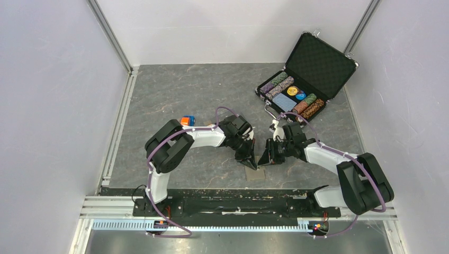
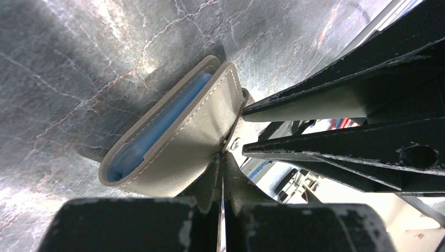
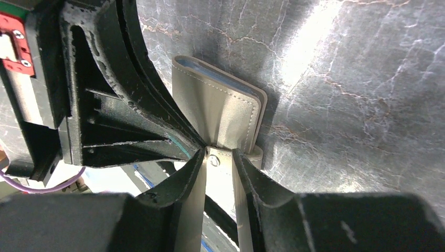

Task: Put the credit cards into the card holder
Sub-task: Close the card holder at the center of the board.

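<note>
The card holder (image 2: pixel 178 142), grey-taupe with a pale blue inside, lies folded on the table just under both grippers (image 1: pixel 255 173). My right gripper (image 3: pixel 218 157) is part open around the holder's (image 3: pixel 220 110) snap tab, with one finger on each side of the strap. My left gripper (image 2: pixel 223 160) is shut, its fingertips pressed together right against the holder's edge by that tab. In the top view the left gripper (image 1: pixel 248 157) and the right gripper (image 1: pixel 266 157) meet tip to tip. The credit cards do not show in any view.
An open black poker-chip case (image 1: pixel 312 66) with chips and a blue deck stands at the back right. A small orange and blue object (image 1: pixel 188 120) lies beside the left arm. White walls close in the grey table (image 1: pixel 174 90) on three sides.
</note>
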